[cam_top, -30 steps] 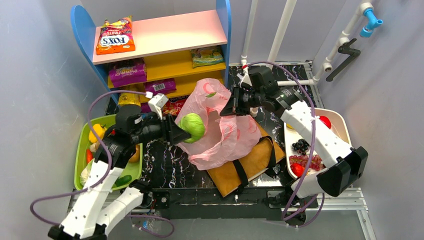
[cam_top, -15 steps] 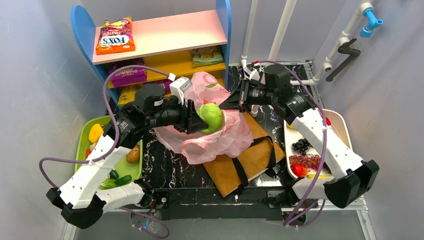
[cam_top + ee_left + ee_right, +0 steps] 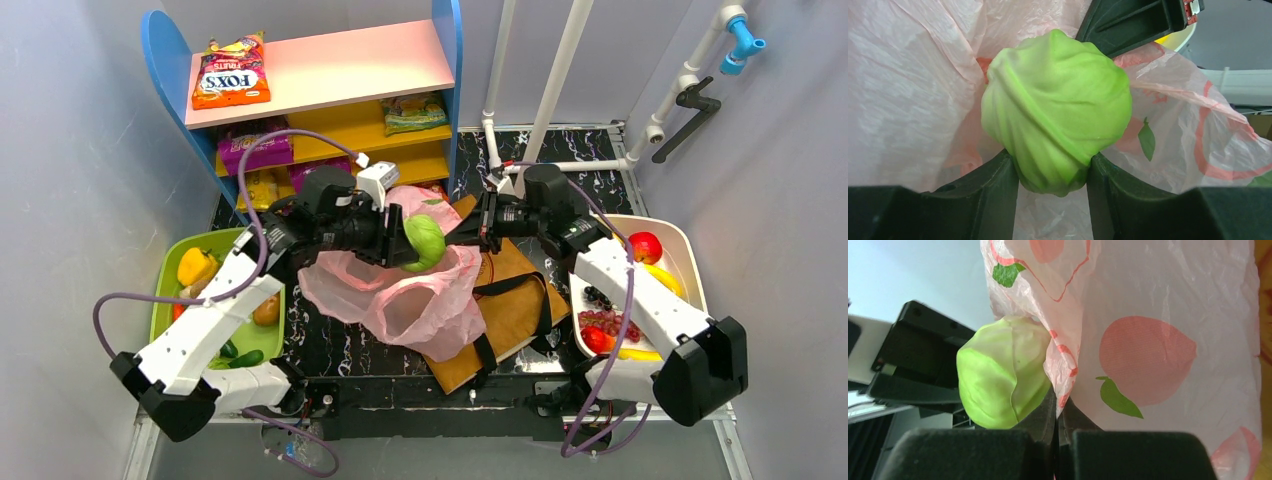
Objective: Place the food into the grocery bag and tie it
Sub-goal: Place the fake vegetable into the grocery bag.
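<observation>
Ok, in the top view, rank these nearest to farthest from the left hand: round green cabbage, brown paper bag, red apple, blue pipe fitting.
1. Round green cabbage, gripped in the left hand, over the thin pink plastic bag.
2. Brown paper bag, lying just right of it.
3. Red apple, in the white tray at right.
4. Blue pipe fitting, far top-right corner.

The scene is enclosed by plain pale grey walls (image 3: 70, 150), lit evenly and without hard shadows. At the centre a black tabletop (image 3: 330, 340) veined in white is seen, with an aluminium rail (image 3: 732, 450) at its near right corner. A small shelf unit (image 3: 350, 65) is set against the far wall, with blue side panels, a pink top board and yellow boards beneath. White pipes (image 3: 562, 60) are run up the back right, one capped by a blue fitting (image 3: 743, 38). A dark lever (image 3: 690, 105), possibly a valve handle, is fixed beside it.
</observation>
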### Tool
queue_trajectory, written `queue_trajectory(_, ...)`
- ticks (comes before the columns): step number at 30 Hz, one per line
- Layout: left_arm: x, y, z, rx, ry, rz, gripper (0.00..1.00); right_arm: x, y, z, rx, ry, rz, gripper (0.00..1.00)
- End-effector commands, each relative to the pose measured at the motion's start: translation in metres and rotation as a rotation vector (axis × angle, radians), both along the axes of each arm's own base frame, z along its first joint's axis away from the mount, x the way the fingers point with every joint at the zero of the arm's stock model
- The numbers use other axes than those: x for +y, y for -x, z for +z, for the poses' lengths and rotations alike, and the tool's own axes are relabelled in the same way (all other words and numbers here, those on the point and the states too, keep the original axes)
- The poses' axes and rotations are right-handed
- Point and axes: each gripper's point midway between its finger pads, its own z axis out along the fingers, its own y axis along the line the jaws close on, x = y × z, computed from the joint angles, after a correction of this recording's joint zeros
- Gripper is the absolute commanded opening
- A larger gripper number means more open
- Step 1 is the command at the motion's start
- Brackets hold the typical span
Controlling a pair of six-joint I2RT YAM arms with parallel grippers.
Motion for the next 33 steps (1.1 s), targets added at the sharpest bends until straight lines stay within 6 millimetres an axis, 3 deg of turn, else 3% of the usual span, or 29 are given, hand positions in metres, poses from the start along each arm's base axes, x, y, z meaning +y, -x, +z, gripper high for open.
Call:
queue_trajectory(1,-0.011,0.0,-0.021,0.033,-0.027,-0.034,0.0,-0.001,-0.007,-0.028,-0.016,0.052,0.022,0.01)
queue_trajectory(6,-0.017,0.001,-0.026,0.029,-0.05,-0.047,0.0,-0.006,-0.012,-0.038,-0.066,0.123,0.023,0.01)
queue_trajectory(17,-0.009,0.011,-0.033,0.038,-0.127,-0.063,0.0,-0.011,-0.017,-0.029,-0.148,0.18,0.033,0.01)
queue_trajectory(22,-0.003,0.019,-0.04,0.071,-0.171,-0.08,0.19,-0.013,-0.017,-0.023,-0.191,0.2,0.055,0.01)
queue_trajectory(25,-0.004,0.018,-0.044,0.075,-0.181,-0.079,0.46,-0.013,-0.017,-0.021,-0.203,0.206,0.06,0.01)
queue_trajectory(29,0.0,0.009,-0.047,0.058,-0.21,-0.031,0.92,-0.013,-0.016,-0.023,-0.201,0.208,0.074,0.01)
queue_trajectory(30,0.0,0.008,-0.045,0.05,-0.212,-0.023,0.97,-0.013,-0.015,-0.023,-0.201,0.208,0.077,0.01)
queue_trajectory(33,0.002,0.001,-0.038,0.024,-0.211,0.01,0.98,-0.013,-0.014,-0.023,-0.204,0.211,0.083,0.01)
